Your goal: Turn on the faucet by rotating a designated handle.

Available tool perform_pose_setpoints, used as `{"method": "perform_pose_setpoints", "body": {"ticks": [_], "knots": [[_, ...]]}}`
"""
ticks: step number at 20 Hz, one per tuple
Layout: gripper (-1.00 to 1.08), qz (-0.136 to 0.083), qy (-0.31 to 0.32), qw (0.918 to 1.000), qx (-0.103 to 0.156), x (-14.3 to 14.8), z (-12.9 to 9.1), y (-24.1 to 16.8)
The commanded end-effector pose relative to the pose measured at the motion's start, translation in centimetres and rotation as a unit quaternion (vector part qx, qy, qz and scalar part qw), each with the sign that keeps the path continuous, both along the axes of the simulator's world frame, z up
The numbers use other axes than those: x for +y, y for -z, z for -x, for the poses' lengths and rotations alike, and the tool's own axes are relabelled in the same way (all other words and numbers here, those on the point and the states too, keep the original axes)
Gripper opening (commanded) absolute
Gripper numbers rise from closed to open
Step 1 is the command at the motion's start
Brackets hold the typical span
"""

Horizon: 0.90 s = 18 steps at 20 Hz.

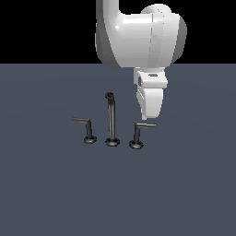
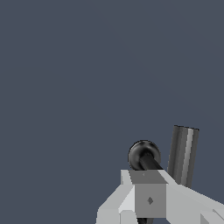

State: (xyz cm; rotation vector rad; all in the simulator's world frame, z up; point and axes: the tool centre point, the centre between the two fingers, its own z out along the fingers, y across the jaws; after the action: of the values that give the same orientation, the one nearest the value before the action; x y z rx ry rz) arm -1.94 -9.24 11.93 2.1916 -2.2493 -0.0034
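Your faucet point(image 1: 111, 120) sits mid-floor on the dark grey surface point(image 1: 184, 193): tall thin spout in the centre w/ hooked tip, one L-shaped handle each side. The designated handle point(image 1: 140, 133) is the one on the exterior view's right; its pale lever bar points toward that view's right, post stands upright on a round base. The slimmer handle point(image 1: 85, 129) is on the exterior view's left, lever pointing left.

Your gripper point(image 1: 148, 115) hangs under the big white arm point(image 1: 138, 37), tip just above the designated handle's lever, approx. over the bar's outer end. Can't confirm contact from the exterior view.

Wrist view: the grey finger point(image 2: 146, 197) overlaps a dark post on a round base point(image 2: 143, 156), w/ a pale striped bar point(image 2: 183, 155) just beside it. Can't tell whether the jaws are apart or closed; only part of the fingers shows.
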Motion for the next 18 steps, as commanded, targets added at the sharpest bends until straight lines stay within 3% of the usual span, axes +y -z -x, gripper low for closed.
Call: {"method": "perform_pose_setpoints", "body": {"ticks": [1,15,18], "knots": [[-1.00,0.001,0.022,0.9998,-0.001,-0.8,-0.4,0.9],[-1.00,0.001,0.051,0.9987,-0.001,-1.8,-0.8,2.1],[-1.00,0.001,0.051,0.9987,-0.001,-2.1,0.2,2.1]]}}
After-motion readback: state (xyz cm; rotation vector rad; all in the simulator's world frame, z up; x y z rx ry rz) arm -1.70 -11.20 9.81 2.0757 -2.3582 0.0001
